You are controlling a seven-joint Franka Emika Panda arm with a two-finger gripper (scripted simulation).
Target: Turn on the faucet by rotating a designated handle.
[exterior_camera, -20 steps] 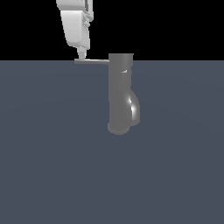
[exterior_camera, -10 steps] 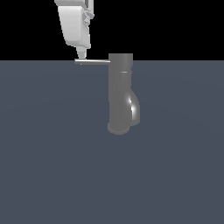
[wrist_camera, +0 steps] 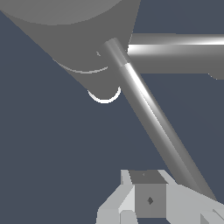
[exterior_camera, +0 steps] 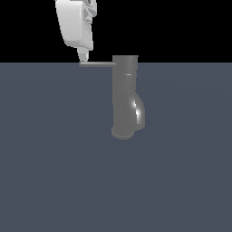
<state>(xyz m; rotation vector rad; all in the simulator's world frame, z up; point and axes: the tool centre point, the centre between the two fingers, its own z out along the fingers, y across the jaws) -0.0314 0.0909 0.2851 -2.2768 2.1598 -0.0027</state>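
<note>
The faucet (exterior_camera: 124, 97) is a dull grey upright cylinder with a bulging spout and a bright highlight, standing mid-scene in the exterior view. Its handle (exterior_camera: 97, 64), a thin round rod, sticks out from the top toward the exterior view's left. My white gripper (exterior_camera: 84, 59) comes down from above, its narrow tip resting at the handle's outer end. In the wrist view the handle (wrist_camera: 153, 127) runs diagonally from the faucet top (wrist_camera: 78, 35) down beside my gripper (wrist_camera: 151, 203). The fingers sit together with nothing between them.
A flat dark blue-grey floor (exterior_camera: 54, 172) spreads all around the faucet, under a black background. In the wrist view the shiny spout (wrist_camera: 179, 52) shows beside the faucet top.
The handle's outer end has crept slightly toward the faucet in the exterior view, so it looks a little shorter. My gripper has stayed at that end, shifting only slightly.
</note>
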